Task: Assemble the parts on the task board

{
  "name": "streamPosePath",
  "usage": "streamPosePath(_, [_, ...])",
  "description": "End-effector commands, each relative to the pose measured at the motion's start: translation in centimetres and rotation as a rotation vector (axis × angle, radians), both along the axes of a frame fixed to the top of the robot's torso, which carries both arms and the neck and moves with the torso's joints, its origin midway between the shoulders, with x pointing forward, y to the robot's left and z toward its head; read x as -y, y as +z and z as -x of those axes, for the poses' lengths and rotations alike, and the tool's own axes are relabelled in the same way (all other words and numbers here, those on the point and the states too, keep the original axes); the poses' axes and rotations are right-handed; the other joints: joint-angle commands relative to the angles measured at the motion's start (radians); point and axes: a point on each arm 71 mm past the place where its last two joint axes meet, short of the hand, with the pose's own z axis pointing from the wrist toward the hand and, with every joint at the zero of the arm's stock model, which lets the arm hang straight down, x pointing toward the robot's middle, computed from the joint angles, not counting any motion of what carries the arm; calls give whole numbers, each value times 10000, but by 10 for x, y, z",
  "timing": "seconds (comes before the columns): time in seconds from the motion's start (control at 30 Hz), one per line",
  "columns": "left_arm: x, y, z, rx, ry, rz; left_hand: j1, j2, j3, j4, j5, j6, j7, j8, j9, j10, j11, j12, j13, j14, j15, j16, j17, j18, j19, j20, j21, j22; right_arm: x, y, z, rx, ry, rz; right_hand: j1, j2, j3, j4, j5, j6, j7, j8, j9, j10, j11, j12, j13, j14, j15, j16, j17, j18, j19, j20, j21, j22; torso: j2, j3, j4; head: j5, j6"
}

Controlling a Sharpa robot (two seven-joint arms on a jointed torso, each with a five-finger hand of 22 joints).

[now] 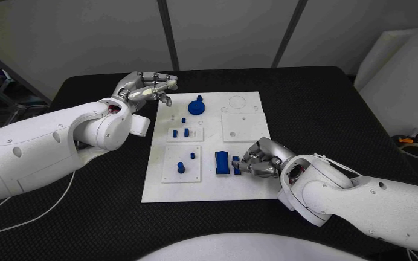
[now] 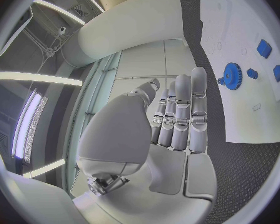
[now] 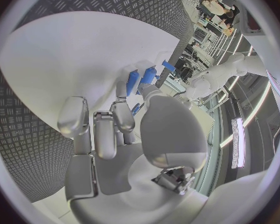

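On the black desk (image 1: pixel 104 86) lies the white task board (image 1: pixel 248 182), with small blue parts standing in its raised white blocks. Near its far edge sits a blue gear (image 1: pixel 197 106), seen also from the left wrist (image 2: pixel 232 75). At the board's far left corner the left hand (image 1: pixel 146 87) hovers off the plate, its fingers (image 2: pixel 182 115) held straight and side by side, holding nothing. Near the board's near right part the right hand (image 1: pixel 261 158) hovers above the plate, fingers curled beside a tall blue block (image 1: pixel 222 163) and touching a smaller blue piece (image 1: pixel 236 165); whether it grips that piece I cannot tell
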Motion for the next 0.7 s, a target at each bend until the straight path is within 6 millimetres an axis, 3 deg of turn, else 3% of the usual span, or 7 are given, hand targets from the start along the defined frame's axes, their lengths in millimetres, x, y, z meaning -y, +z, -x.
streamPosePath(0.03, [1, 1, 0, 52, -134, 72, -11, 60, -58, 8, 29, -82, -7, 43, 9, -100, 1, 66, 9, 10, 61, -34, -14, -122, 77, -2, -35, -14, -5, 3, 1, 240, 272, -112, -138, 35, -193, 1, -238, 29, -2, -63, -16, 54, 36, 62, 15, 796, -41, 29, 1437, -65, 23, 14, -5, -7, -1, -1, 1, 7, -8])
streamPosePath(0.5, [1, 1, 0, 60, -115, 67, -11, 60, -58, 8, 29, -82, -7, 43, 9, -100, 1, 66, 9, 10, 61, -34, -14, -122, 77, -2, -35, -14, -4, 4, 2, 319, 369, -83, -220, 120, -507, -1, -509, 36, -7, -85, -19, 54, 36, 78, 41, 797, -40, 31, 1441, -64, 24, 17, -10, -1, -5, 4, 0, -8, -37])
streamPosePath(0.7, [0, 1, 0, 63, -101, 62, -11, 60, -58, 8, 29, -82, -7, 43, 9, -100, 1, 66, 9, 10, 61, -34, -14, -122, 77, -2, -35, -14, 2, 6, 1, 582, 443, -115, 458, 200, -572, -279, -408, -9, -14, -119, -19, -14, 24, -26, -15, 783, -54, -11, 1382, -45, -31, 10, -86, -74, -13, 4, 9, -18, -31])
